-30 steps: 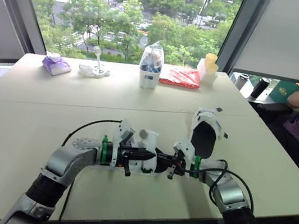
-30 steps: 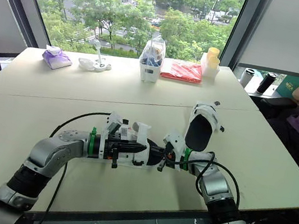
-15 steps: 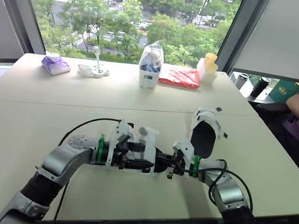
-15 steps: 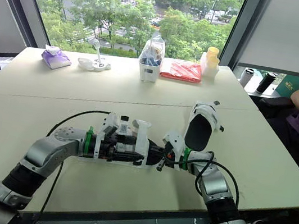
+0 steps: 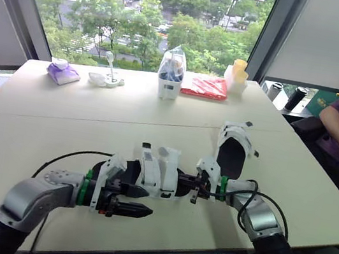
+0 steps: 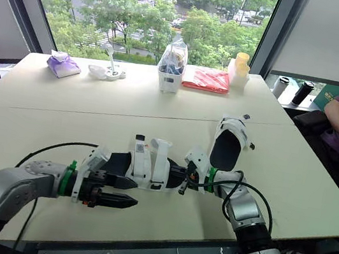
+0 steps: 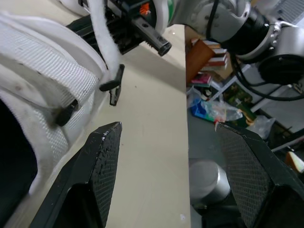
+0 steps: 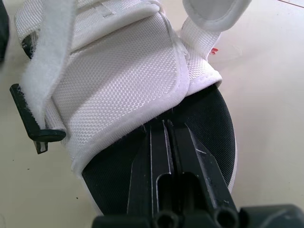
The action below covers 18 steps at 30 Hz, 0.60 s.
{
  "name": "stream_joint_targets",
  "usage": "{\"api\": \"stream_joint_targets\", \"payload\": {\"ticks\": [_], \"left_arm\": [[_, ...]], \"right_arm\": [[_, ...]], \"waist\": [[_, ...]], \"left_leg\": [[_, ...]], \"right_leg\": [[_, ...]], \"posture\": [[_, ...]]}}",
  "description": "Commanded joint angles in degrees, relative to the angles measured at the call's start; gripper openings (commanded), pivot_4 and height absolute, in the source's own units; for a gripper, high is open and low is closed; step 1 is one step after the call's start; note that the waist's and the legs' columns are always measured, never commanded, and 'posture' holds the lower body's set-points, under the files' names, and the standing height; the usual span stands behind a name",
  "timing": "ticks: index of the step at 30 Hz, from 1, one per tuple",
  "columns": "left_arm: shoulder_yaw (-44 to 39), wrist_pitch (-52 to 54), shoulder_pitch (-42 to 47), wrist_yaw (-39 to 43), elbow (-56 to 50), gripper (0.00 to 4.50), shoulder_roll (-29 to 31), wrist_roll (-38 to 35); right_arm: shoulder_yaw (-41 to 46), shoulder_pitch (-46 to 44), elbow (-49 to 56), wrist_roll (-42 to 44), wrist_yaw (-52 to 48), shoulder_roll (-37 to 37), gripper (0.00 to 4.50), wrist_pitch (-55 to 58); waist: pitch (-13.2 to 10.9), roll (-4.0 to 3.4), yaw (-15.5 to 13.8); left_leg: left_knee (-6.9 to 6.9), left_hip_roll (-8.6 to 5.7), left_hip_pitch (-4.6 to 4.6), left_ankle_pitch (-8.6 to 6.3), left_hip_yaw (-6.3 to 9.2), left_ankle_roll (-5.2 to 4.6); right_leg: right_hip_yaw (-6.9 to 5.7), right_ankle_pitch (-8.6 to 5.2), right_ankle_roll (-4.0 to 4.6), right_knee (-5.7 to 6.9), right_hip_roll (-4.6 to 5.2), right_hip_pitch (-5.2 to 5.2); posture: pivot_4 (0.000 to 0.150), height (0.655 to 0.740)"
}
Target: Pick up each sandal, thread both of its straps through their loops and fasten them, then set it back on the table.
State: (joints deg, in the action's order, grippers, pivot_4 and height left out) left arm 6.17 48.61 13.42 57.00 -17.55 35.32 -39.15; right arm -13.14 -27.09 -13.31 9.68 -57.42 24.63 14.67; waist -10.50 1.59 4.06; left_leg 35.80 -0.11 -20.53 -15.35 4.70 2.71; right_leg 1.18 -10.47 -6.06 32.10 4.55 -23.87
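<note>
In the head view, the white mesh sandal with black insole (image 5: pixel 160 176) lay on the pale table (image 5: pixel 38 138), just ahead of the left gripper (image 5: pixel 148 202). In the left wrist view, its fingers (image 7: pixel 102 161) stood wide apart and empty, probably ready for a loose strap (image 7: pixel 107 42). In the right wrist view, the right gripper (image 8: pixel 164 124) lay closed on the insole at the mesh band's edge, seemingly to steady the sandal. Whether it pinched the band, I could not tell.

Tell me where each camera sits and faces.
Left eye view: on the head, facing down over the table; both arms show.
Right eye view: beside it; both share the near sandal, left hand, right hand.
Left wrist view: along its open fingers, past the near sandal toward the right arm.
Right wrist view: along its shut fingers, onto the near sandal's insole.
</note>
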Motion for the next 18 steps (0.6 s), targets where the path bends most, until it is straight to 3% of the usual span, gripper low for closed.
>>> {"api": "stream_joint_targets", "payload": {"ticks": [1, 18], "left_arm": [[1.71, -2.83, 1.41, -1.0, 1.98, 3.23, -1.9, 2.36], [3.37, -3.42, 6.29, -5.3, 5.17, 3.23, -9.96, 4.46]], "right_arm": [[-4.54, 2.56, -4.35, -3.88, -0.44, 0.33, 0.0, 2.96], [-4.0, 3.6, -2.79, -3.49, 0.88, 0.43, 0.0, 4.15]], "waist": [[0.01, 0.01, -0.02], [0.02, 0.0, -0.22]], "left_leg": [[-0.02, 0.0, 0.0, 0.0, -0.01, 0.0], [-0.07, -0.02, 0.04, 0.01, 0.0, -0.02]], "right_leg": [[0.0, 0.0, 0.0, 0.0, 0.0, -0.01], [-0.01, 0.01, 0.0, 0.15, -0.01, -0.02]], "posture": [[0.15, 0.74], [0.15, 0.74]]}}
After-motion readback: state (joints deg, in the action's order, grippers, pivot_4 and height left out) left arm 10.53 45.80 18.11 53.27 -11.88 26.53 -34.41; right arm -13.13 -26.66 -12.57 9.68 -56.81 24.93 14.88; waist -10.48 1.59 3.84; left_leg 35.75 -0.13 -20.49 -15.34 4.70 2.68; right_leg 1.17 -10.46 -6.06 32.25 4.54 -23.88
